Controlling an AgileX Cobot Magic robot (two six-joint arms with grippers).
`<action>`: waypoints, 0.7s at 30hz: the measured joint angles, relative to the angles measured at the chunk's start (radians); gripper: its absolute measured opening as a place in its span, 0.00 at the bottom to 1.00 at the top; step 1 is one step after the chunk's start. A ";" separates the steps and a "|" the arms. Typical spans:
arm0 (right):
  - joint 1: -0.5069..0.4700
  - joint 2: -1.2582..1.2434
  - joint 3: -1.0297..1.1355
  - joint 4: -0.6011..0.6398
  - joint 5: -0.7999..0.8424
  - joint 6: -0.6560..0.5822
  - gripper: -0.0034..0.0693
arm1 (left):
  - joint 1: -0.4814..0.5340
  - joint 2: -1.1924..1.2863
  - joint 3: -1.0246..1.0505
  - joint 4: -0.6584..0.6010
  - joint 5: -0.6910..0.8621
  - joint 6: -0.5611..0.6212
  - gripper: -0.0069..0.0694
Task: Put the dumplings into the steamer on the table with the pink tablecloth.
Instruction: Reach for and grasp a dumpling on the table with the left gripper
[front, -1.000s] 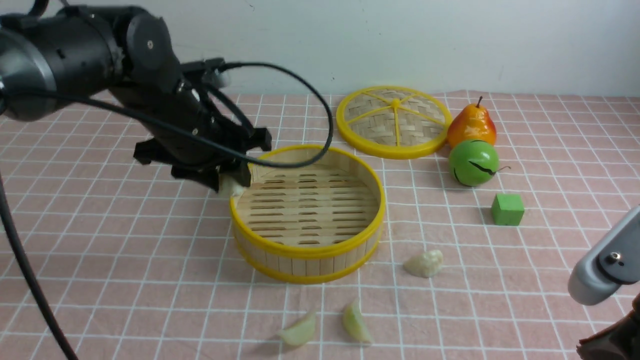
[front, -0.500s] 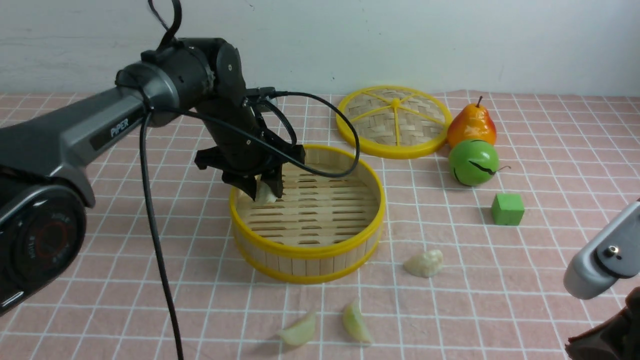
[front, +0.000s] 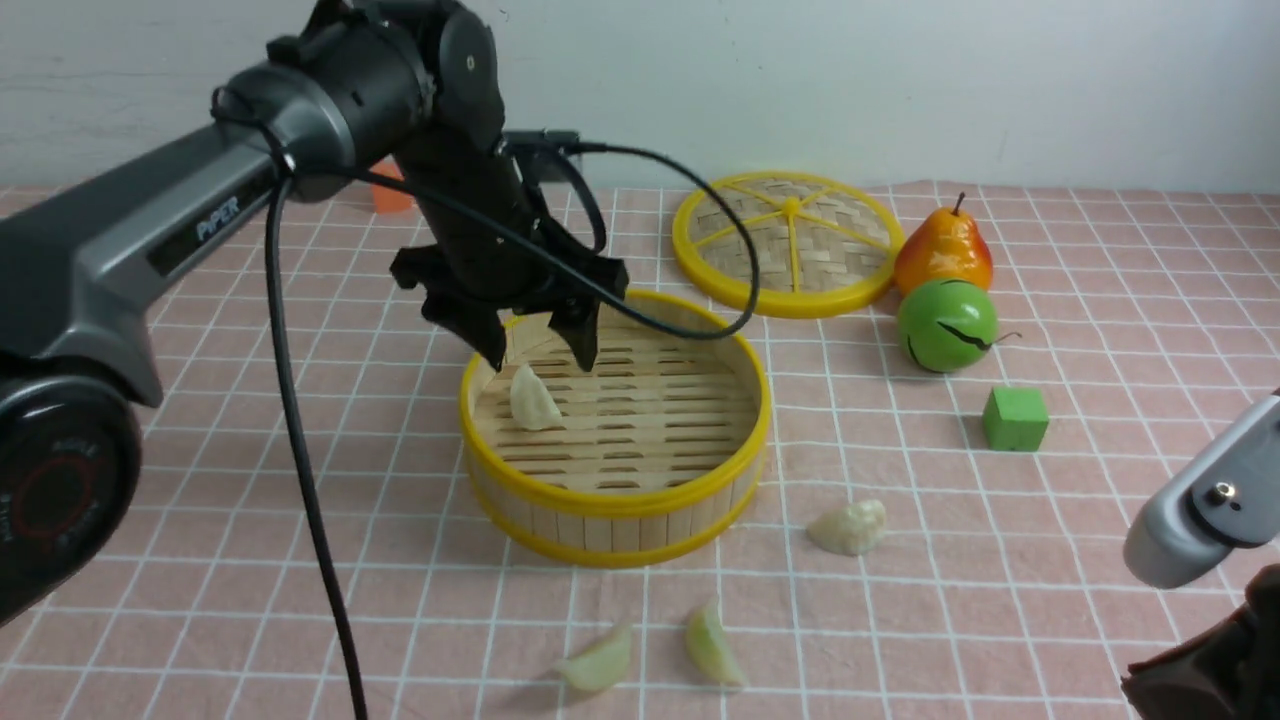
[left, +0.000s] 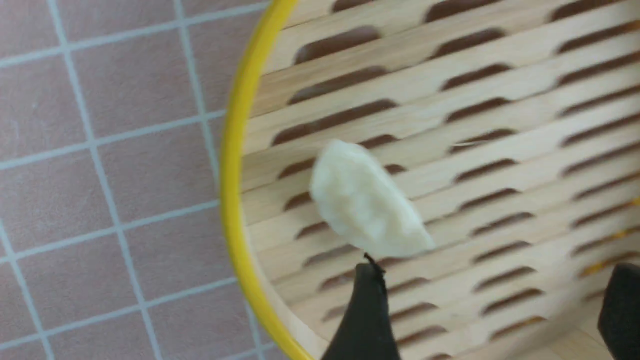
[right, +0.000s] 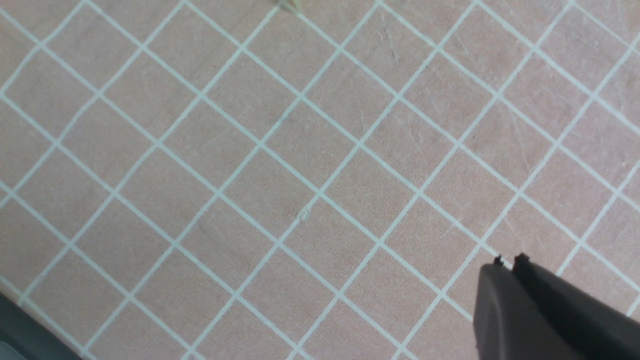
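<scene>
The steamer (front: 615, 505), a round bamboo basket with yellow rims, stands mid-table on the pink tablecloth (front: 200, 480). One pale dumpling (front: 533, 400) lies on its slatted floor near the left wall; it also shows in the left wrist view (left: 367, 205). My left gripper (front: 538, 358) hangs open and empty just above it. Three more dumplings lie on the cloth: one (front: 849, 527) right of the steamer, two (front: 600, 662) (front: 713, 645) in front of it. My right gripper (right: 509, 261) is shut and empty, raised at the near right over bare cloth.
A flat woven yellow-rimmed lid (front: 788, 243) lies behind the steamer. A toy pear (front: 944, 250), a green ball-shaped fruit (front: 947, 325) and a green cube (front: 1016, 417) sit at the right. A small orange object (front: 392, 195) stands far left behind my left arm.
My left gripper carried the dumpling from the steamer's left rim over the basket, opened, and rose slightly. The dumpling now lies on the steamer floor. The right arm barely moved.
</scene>
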 joint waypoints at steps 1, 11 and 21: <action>0.000 0.000 0.000 -0.001 -0.005 0.000 0.09 | -0.019 -0.028 0.012 0.000 0.000 0.018 0.82; 0.000 0.000 0.000 -0.029 -0.018 0.000 0.10 | -0.235 -0.252 0.498 0.022 -0.026 0.295 0.78; 0.000 0.000 0.000 -0.032 -0.018 0.000 0.12 | -0.308 -0.248 0.771 0.122 -0.287 0.351 0.78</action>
